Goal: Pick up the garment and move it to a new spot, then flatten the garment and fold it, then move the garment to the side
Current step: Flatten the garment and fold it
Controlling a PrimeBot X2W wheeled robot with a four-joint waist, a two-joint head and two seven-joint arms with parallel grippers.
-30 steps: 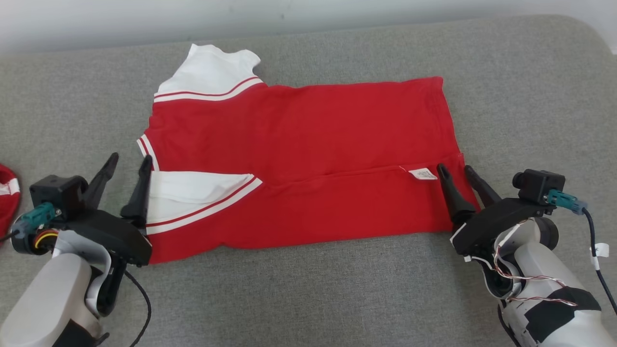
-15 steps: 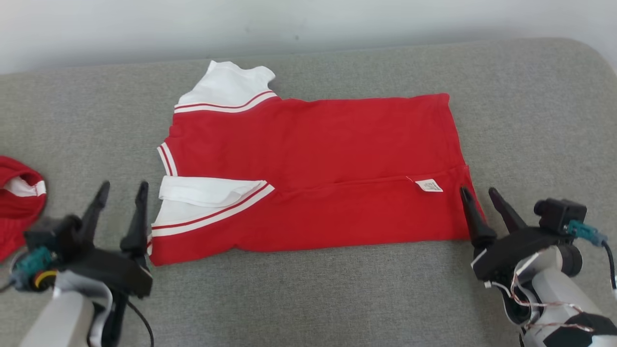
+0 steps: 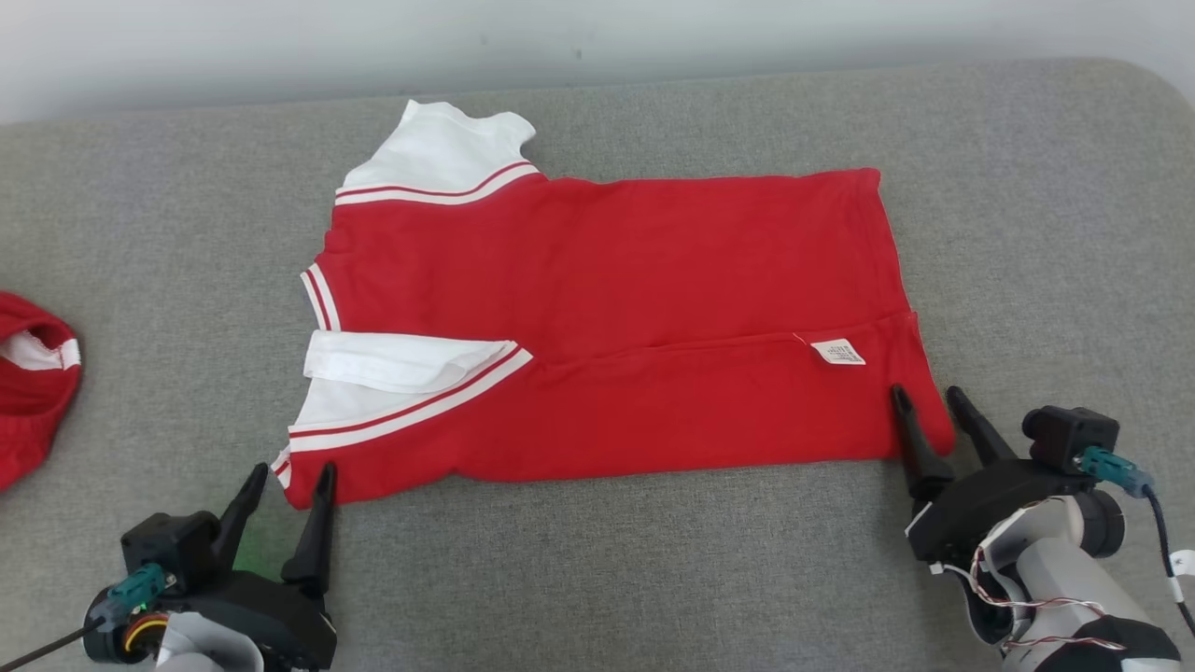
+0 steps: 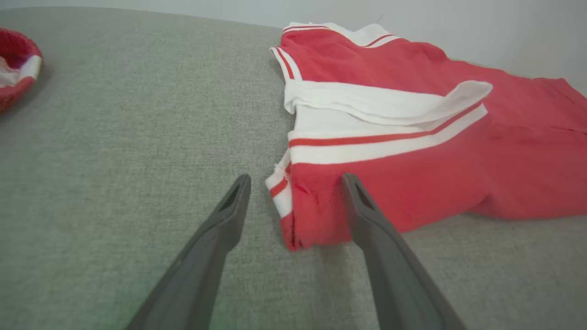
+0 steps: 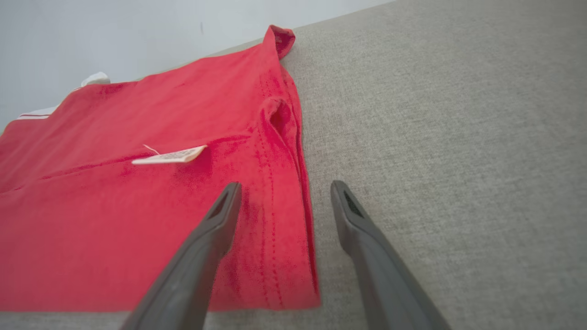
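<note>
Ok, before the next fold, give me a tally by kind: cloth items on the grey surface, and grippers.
Cloth items: 2, the red shirt with white striped sleeves, laid out, and a red cloth item with white trim, cut off at the left edge.
Grippers: 2, the left gripper and the right gripper, both open.
Total: 4.

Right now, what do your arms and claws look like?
Both the left claw and right claw have two long dark tapered fingers on black housings, each with a teal connector. The right forearm is pale grey, with red-white twisted wires and black tape.
</note>
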